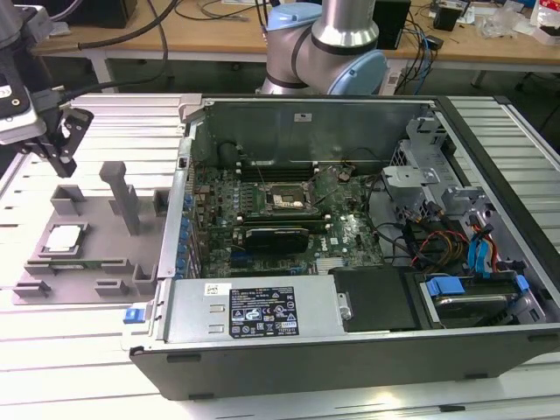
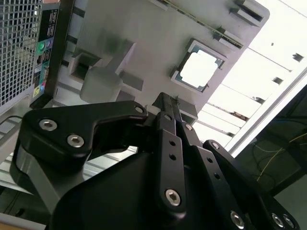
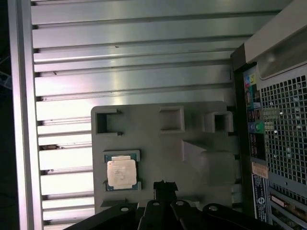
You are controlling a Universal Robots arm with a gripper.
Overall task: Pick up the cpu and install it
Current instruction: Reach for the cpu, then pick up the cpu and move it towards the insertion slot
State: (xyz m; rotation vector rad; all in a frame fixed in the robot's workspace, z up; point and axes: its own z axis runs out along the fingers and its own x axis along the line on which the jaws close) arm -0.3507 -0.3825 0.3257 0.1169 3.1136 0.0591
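Fingers (image 2: 167, 120) pressed together, empty, apart from cpu (image 2: 199, 70)

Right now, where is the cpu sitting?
The cpu lies flat in a recess of the gray holder, at the exterior view's left, beside the open computer case. The gripper hangs above the holder, not touching the cpu.

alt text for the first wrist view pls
A silver-topped cpu sits in a recess of a grey holder tray on a slatted metal table, the black claw close by, beside a computer case.
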